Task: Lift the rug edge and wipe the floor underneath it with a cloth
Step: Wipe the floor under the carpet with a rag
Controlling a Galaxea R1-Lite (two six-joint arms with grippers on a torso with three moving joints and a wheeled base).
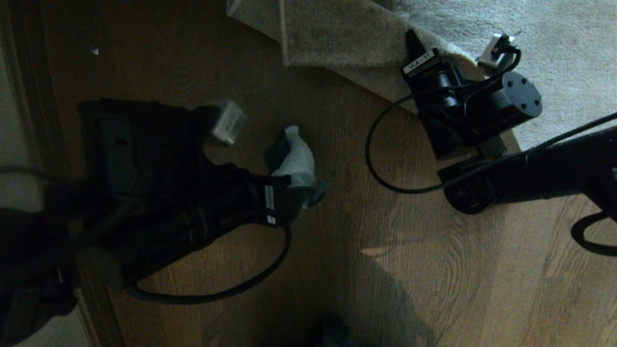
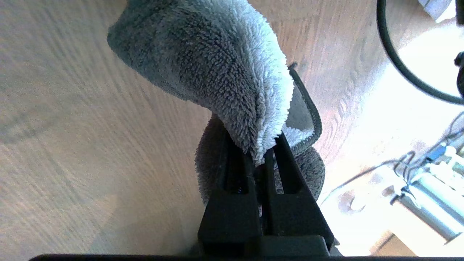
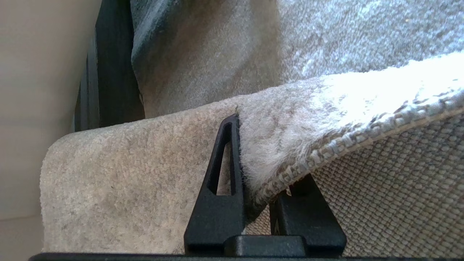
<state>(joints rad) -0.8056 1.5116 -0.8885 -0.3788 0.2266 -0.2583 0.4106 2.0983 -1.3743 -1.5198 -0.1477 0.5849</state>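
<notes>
The rug edge (image 3: 290,145), grey-beige plush with woven pale backing, is lifted and folded back off the floor (image 1: 385,250), dark brown grained planks. The cloth (image 2: 217,72), light-grey fuzzy terry with a dark border, hangs bunched above the planks.

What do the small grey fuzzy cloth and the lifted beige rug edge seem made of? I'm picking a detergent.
Small grey fuzzy cloth: probably microfibre terry, with dense looped pile and a dark corded hem. Lifted beige rug edge: short plush pile, likely synthetic, on a coarse woven backing, showing a regular basket-like weave.
</notes>
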